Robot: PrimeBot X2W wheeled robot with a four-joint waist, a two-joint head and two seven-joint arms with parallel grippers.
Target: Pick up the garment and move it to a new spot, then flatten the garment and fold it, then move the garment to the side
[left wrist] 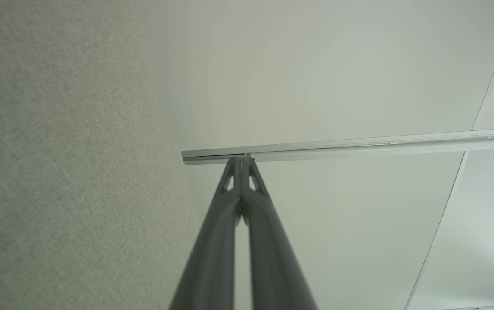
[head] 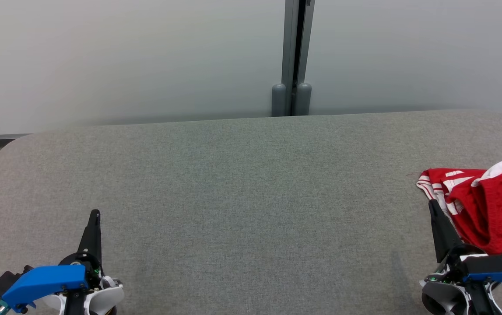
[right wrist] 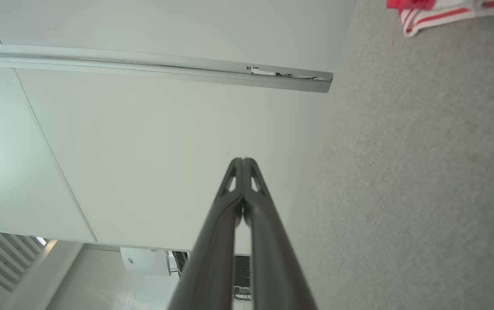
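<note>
A red garment (head: pixel 487 205) with white stripes and white trim lies bunched at the far right edge of the grey padded table (head: pixel 242 197). Its striped hem (right wrist: pixel 440 15) shows at the top right of the right wrist view. My right gripper (head: pixel 431 204) sits at the lower right, just left of the garment, fingers pressed together with nothing between them (right wrist: pixel 243 161). My left gripper (head: pixel 96 213) rests at the lower left, far from the garment, fingers also closed and empty (left wrist: pixel 241 159).
A pale wall with a grey vertical post (head: pixel 296 57) stands behind the table's far edge. The table's rounded left corner (head: pixel 10 144) drops off near a metal rail.
</note>
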